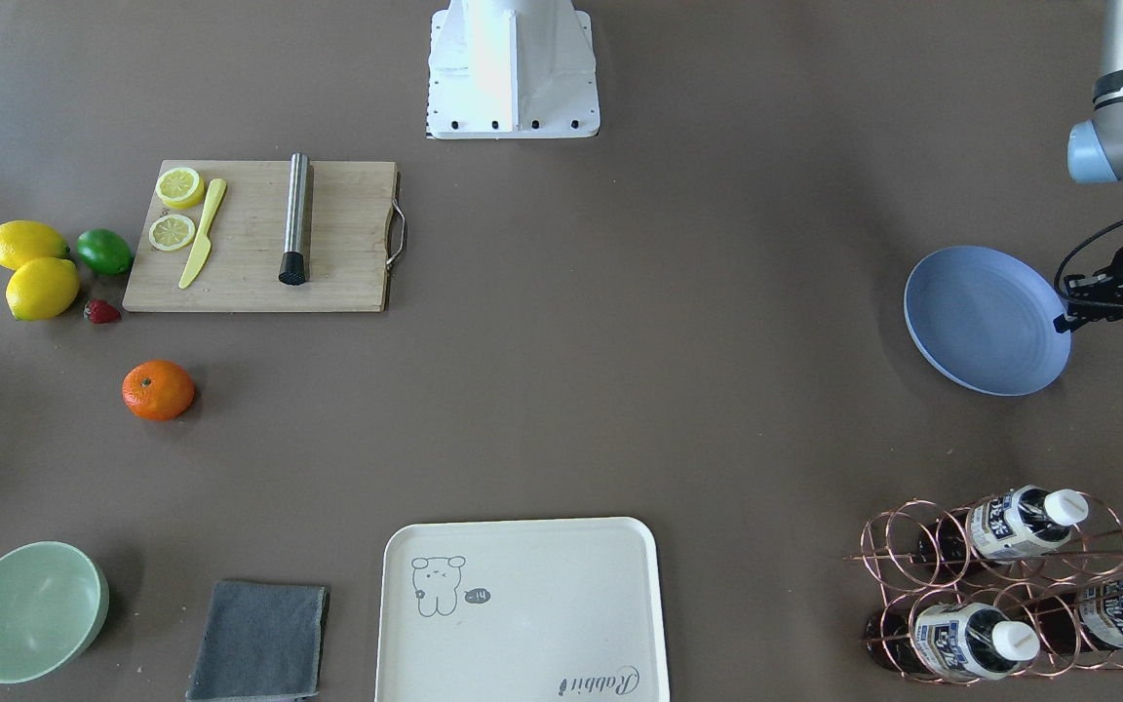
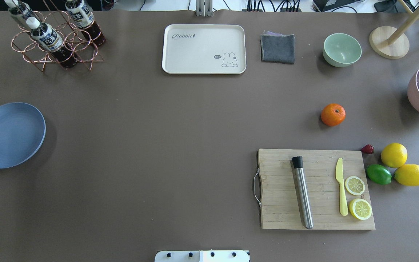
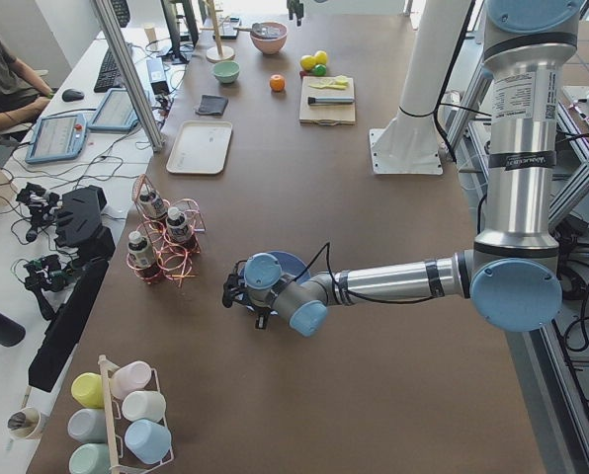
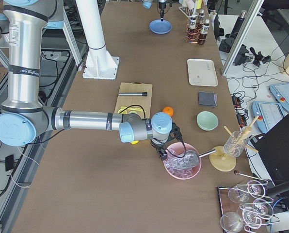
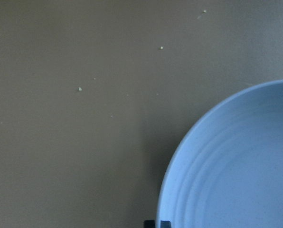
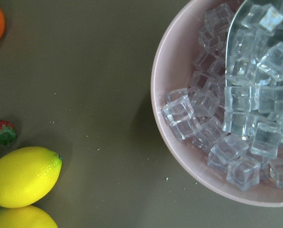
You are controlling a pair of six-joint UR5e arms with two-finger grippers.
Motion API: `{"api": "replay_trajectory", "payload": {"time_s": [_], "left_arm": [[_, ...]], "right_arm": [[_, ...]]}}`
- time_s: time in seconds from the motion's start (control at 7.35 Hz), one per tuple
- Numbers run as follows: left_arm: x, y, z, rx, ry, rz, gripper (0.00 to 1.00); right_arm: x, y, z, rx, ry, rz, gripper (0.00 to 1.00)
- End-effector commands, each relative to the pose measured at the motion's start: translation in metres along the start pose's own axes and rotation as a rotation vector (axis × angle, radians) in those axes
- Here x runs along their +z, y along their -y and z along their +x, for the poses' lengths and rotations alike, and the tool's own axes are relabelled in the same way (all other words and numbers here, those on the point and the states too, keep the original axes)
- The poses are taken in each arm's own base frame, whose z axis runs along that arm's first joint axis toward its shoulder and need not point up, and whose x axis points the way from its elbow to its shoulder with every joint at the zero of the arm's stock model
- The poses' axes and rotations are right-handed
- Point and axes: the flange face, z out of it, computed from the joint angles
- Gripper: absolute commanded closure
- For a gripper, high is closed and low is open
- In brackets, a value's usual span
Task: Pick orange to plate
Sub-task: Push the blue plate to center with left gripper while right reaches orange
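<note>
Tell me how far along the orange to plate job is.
Nothing looks done yet: the orange sits on the table near the cutting board, and the plate is empty. Neither gripper holds the orange; the right gripper hangs by the pink bowl of ice, and the left gripper is at the plate's edge. To do: grasp the orange, carry it across the table, set it on the plate.
</note>
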Motion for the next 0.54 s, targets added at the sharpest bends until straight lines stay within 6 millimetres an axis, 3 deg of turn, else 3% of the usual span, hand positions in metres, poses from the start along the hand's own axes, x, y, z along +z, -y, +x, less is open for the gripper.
{"api": "replay_trajectory", "payload": {"time_s": [0.0, 0.14, 0.27, 0.41], "left_arm": [[-0.037, 0.034, 0.086, -0.1, -0.067, 0.019, 1.0], [-0.038, 0.032, 0.145, -0.139, -0.089, -0.01, 1.0], [-0.036, 0.043, 0.21, -0.193, -0.132, -0.023, 1.0], [-0.022, 0.041, 0.271, -0.237, -0.145, -0.016, 1.0]], "right_arm": [[-0.004, 0.029, -0.034, 0.026, 0.005, 0.015, 0.0], [0.002, 0.046, -0.059, 0.064, 0.017, 0.009, 0.0], [0.009, 0.067, -0.078, 0.087, 0.022, 0.001, 0.0], [0.018, 0.089, -0.1, 0.116, 0.031, -0.007, 0.0]]}}
